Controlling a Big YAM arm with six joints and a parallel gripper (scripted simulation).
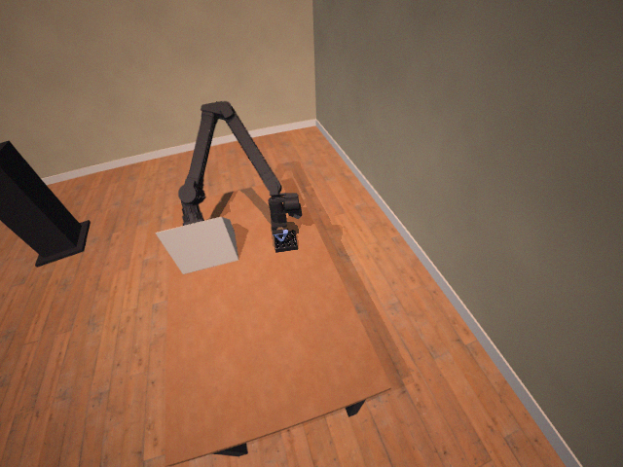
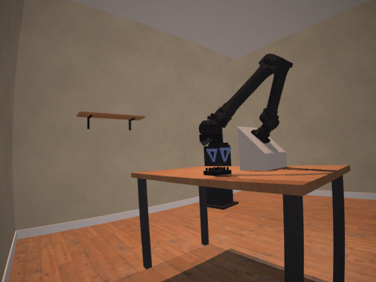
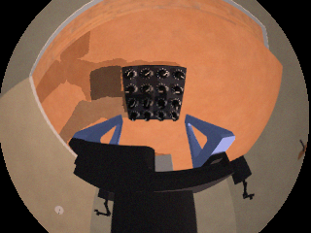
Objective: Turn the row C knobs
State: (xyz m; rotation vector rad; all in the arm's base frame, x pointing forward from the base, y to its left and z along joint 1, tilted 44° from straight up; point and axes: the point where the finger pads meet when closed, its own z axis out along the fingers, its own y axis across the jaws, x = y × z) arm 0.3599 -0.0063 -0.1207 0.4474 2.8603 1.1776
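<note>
The black knob box [image 1: 286, 248] [image 2: 217, 173] [image 3: 155, 82] stands on the table with four rows of four black knobs facing up. Its white marks and lines show in the wrist view, but are too small to read surely, as are the printed names. The socket cannot be made out. My gripper [image 1: 282, 237] [image 2: 219, 161] [image 3: 154, 117] is open and empty, with its blue fingers pointing down a little above the box. In the wrist view the fingertips lie on either side of the box's nearest row, wider apart than the box.
A pale wedge-shaped block [image 1: 199, 247] [image 2: 253, 153] stands on the table [image 1: 272, 341] [image 2: 273, 178], under the arm's base. A dark pillar [image 1: 37, 211] stands on the floor beyond the table. A wall shelf [image 2: 110, 115] hangs well away from the arm.
</note>
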